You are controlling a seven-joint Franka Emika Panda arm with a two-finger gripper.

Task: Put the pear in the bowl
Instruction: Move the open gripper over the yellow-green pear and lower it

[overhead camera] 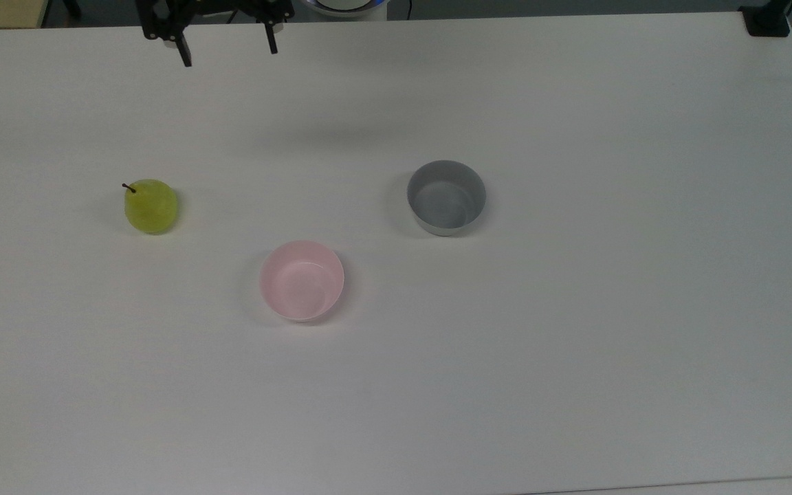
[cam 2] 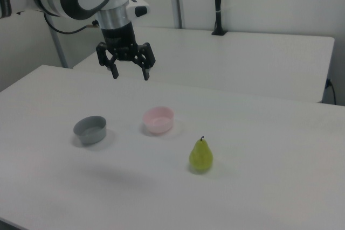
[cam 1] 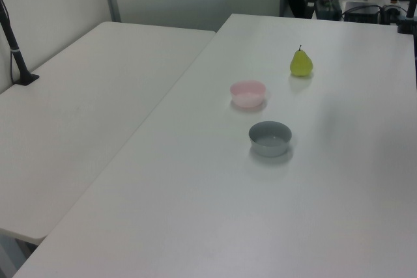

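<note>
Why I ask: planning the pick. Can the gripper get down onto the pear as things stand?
Probably yes: the gripper is open and high, the pear stands alone, apart from both bowls.

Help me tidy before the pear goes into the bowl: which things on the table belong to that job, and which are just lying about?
Belongs to the job:
pear, standing alone on the table
pink bowl, empty
end effector, open, high above the table

Just lying about:
grey bowl, empty, apart from the other two
</note>
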